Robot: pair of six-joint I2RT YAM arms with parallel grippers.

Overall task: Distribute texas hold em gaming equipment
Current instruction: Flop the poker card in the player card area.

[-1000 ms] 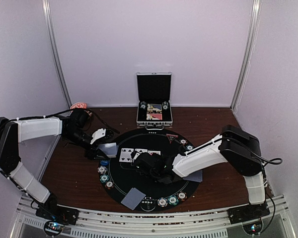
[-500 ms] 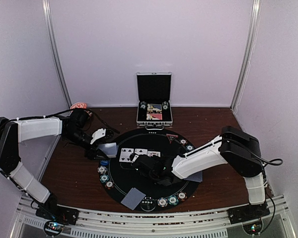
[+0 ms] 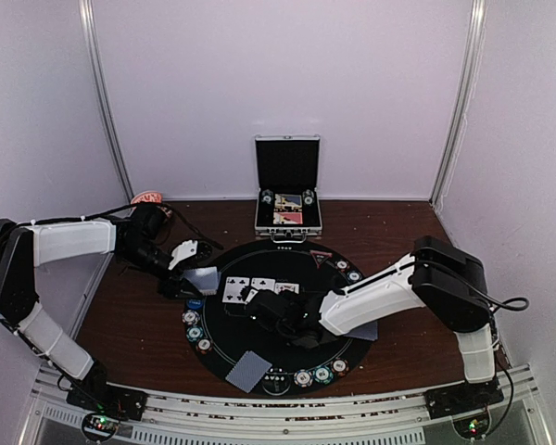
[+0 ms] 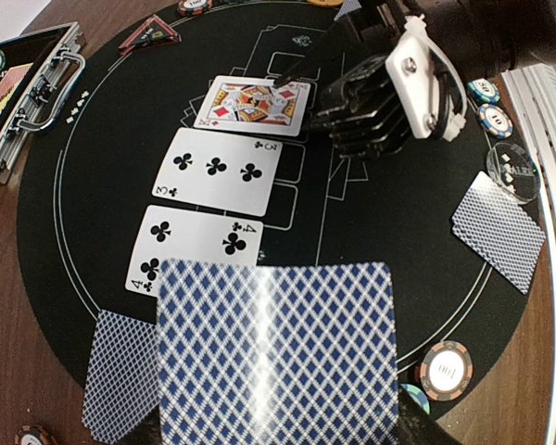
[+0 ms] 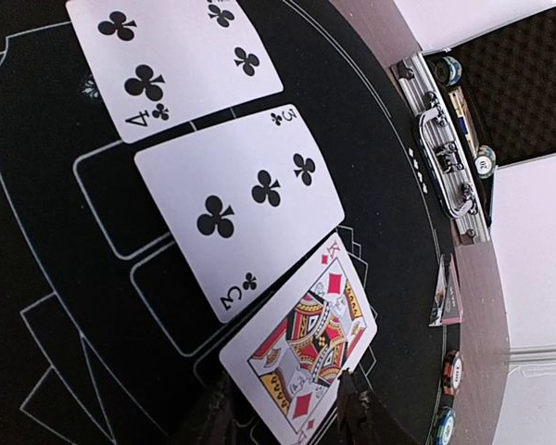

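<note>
- Left claw (image 4: 278,431): a face-down card (image 4: 276,352) with a blue diamond back is being pinched at its near edge and held flat above the left part of the round black mat (image 4: 371,241).
- Right claw (image 5: 283,422): the near end of the king of diamonds (image 5: 301,343) is being straddled by spread fingers. The card is flat on the mat.
- 3 cards are being shown face up in 1 row, each just beside the next: the king, the 3 of clubs (image 5: 241,209), the 4 of clubs (image 5: 167,65).
- Poker chips (image 3: 313,376) are being seen along the mat's rim.
- A silver case (image 3: 287,185) is being seen open at the far side of the surface (image 3: 398,232).
</note>
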